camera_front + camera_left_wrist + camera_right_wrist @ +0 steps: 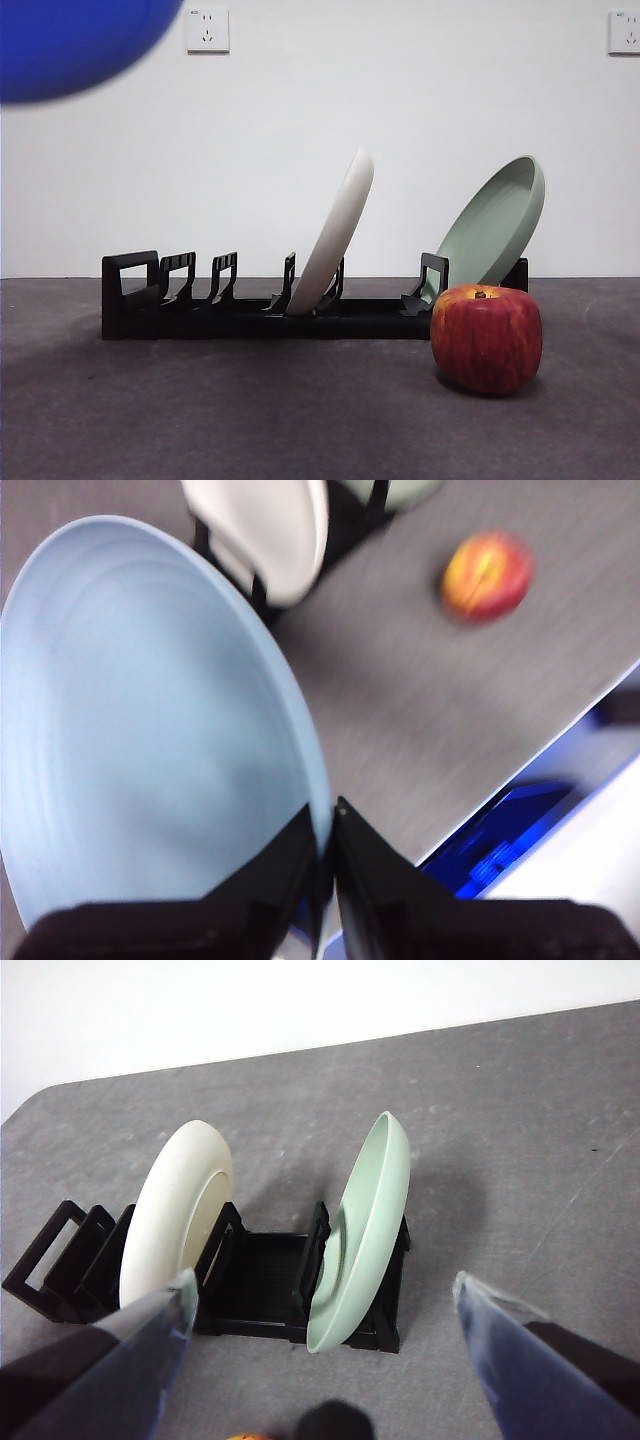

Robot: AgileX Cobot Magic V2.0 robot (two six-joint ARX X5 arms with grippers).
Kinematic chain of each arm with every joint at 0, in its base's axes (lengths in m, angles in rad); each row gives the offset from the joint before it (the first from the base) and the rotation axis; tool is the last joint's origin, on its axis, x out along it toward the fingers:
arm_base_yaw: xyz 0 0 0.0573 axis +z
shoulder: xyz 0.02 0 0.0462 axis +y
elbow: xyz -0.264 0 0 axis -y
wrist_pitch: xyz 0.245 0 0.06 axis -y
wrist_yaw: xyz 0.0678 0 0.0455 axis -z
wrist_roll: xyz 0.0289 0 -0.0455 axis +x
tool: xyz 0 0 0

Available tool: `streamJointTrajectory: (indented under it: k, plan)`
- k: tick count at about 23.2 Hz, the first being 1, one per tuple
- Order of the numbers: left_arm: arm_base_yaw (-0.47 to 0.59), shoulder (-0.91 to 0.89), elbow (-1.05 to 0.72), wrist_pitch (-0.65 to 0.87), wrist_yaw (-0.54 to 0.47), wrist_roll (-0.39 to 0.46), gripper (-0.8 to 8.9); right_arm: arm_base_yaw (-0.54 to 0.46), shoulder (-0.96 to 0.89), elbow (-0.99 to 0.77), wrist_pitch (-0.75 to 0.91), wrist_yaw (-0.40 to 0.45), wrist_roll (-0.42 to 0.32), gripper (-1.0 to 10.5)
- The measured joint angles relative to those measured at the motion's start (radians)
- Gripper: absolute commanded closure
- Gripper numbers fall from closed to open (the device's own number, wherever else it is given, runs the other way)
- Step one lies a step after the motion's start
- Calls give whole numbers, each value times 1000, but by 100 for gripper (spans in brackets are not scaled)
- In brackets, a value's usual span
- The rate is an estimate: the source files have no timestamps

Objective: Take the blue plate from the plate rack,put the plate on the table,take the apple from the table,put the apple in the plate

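My left gripper is shut on the rim of the blue plate, which it holds in the air, clear of the plate rack. The front view shows the blue plate as a blurred blue shape in the top left corner, high above the rack's left end. The red apple rests on the table just in front of the rack's right end, and the left wrist view also shows the apple. My right gripper hovers open, back from the plate rack, holding nothing.
A cream-white plate leans in the middle of the rack and a sage-green plate leans at its right end. The rack's left slots hold nothing. The table edge runs close by in the left wrist view, with a blue object beyond it.
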Motion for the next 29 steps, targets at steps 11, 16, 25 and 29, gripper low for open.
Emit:
streamJointTrajectory:
  k: [11,16,25,29]
  plan:
    - [-35,191,-353,457,87,7,822,0,0,0,-1,0,0,507]
    - [-35,340,-362,586,140,96,822,0,0,0,-3,0,0,507]
    - [-11,524,-362,715,232,212,602,0,0,0,-3,0,0,507]
    - [-3,523,-362,726,339,217,366,0,0,0,-18,-3,0,507]
